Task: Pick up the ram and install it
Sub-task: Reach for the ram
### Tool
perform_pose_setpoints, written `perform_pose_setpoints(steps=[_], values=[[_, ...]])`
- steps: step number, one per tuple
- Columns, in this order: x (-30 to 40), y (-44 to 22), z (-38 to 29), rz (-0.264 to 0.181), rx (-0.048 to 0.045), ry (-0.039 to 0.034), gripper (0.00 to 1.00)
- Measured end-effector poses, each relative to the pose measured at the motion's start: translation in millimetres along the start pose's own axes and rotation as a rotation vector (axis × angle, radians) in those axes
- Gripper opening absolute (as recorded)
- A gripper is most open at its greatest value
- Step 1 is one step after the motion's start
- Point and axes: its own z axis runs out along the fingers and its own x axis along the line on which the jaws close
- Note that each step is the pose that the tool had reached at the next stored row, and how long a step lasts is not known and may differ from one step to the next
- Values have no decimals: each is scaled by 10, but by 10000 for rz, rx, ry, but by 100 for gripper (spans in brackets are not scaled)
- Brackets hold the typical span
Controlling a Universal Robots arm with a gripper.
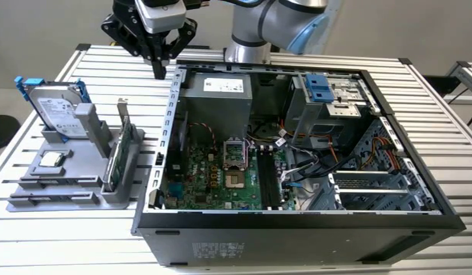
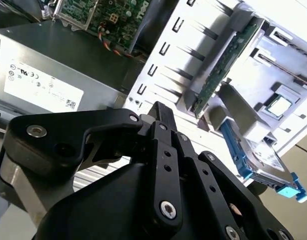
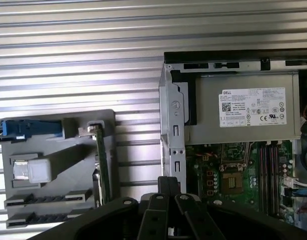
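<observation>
Looking at the very start of the pick-up step, with nothing grabbed yet. Hanging the claw (image 1: pixel 158 71) over the slatted table (image 1: pixel 91 63), just beside the back corner of the open PC case (image 1: pixel 297 232). Pinched together to a point, gripping nothing, touching nothing. Pegging the ram (image 1: pixel 52 181) as the thin dark strip standing edge-on in a front slot of the grey holder (image 1: pixel 117 197), well apart from the claw. Can't swear to it, tbh. Calls for spreading those fingers first, getting over that slot, and squaring up across the thin edge before squeezing.
</observation>
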Motion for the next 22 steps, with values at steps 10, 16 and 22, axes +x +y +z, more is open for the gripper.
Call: perform_pose_setpoints(steps=[10, 16, 22], values=[[208, -25, -5, -1, 0, 0, 0], [333, -39, -8, -2, 0, 0, 0], [450, -51, -11, -2, 0, 0, 0]])
